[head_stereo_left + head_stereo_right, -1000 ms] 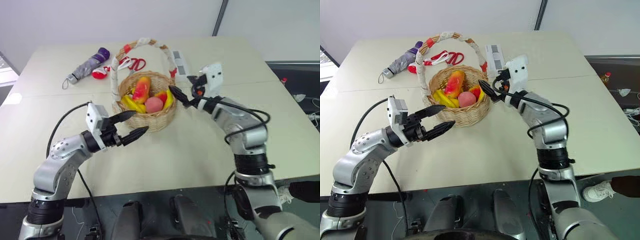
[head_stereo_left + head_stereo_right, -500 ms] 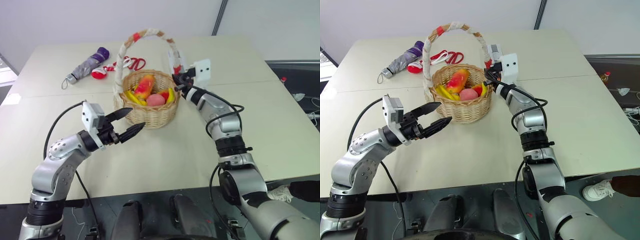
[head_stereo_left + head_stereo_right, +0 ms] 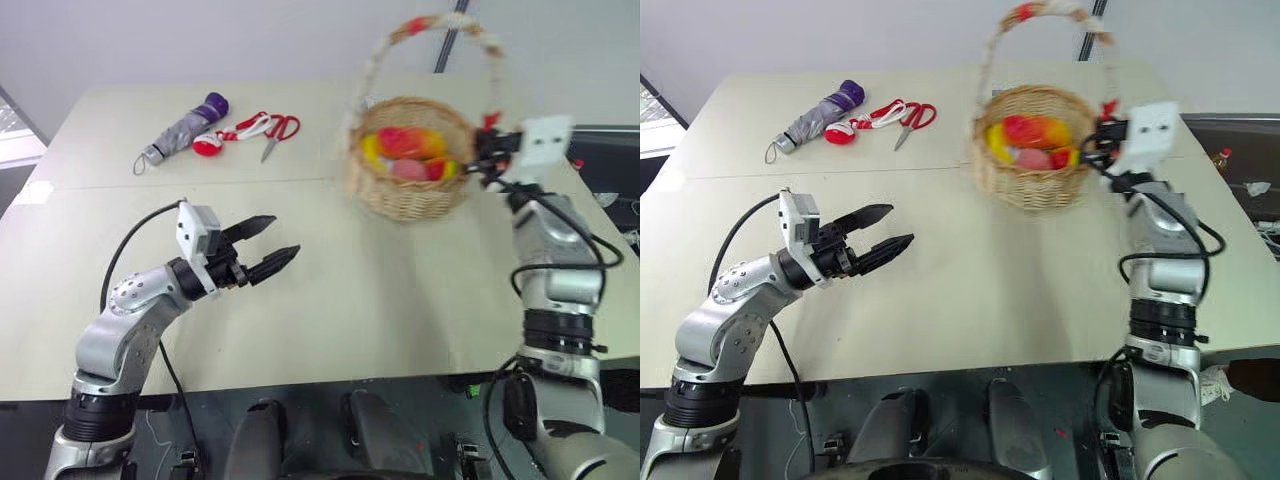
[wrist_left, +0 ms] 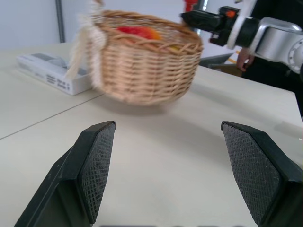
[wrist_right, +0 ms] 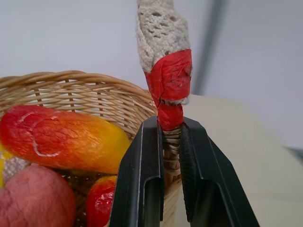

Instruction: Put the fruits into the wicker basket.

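Note:
The wicker basket (image 3: 410, 195) is at the table's far right, motion-blurred; I cannot tell whether its base touches the table. It holds the fruits: a red-orange mango (image 5: 61, 139), a pink peach (image 5: 33, 198) and a yellow banana (image 3: 372, 150). My right gripper (image 5: 168, 125) is shut on the foot of the basket's handle (image 5: 168, 94), just above the rim, on the basket's right side (image 3: 483, 160). My left gripper (image 3: 270, 240) hangs open and empty over the table's middle left, well apart from the basket, with its fingers (image 4: 97, 161) pointing toward it.
A grey-purple folded umbrella (image 3: 185, 128) and red-handled scissors (image 3: 265, 128) lie at the back left. A white box (image 4: 52, 75) lies on the table beyond the basket. The table's right edge (image 3: 610, 260) is close to the right arm.
My right gripper has shut on the handle's foot and swung far to the right, taking the basket and fruits with it. The left gripper has stayed in place, open.

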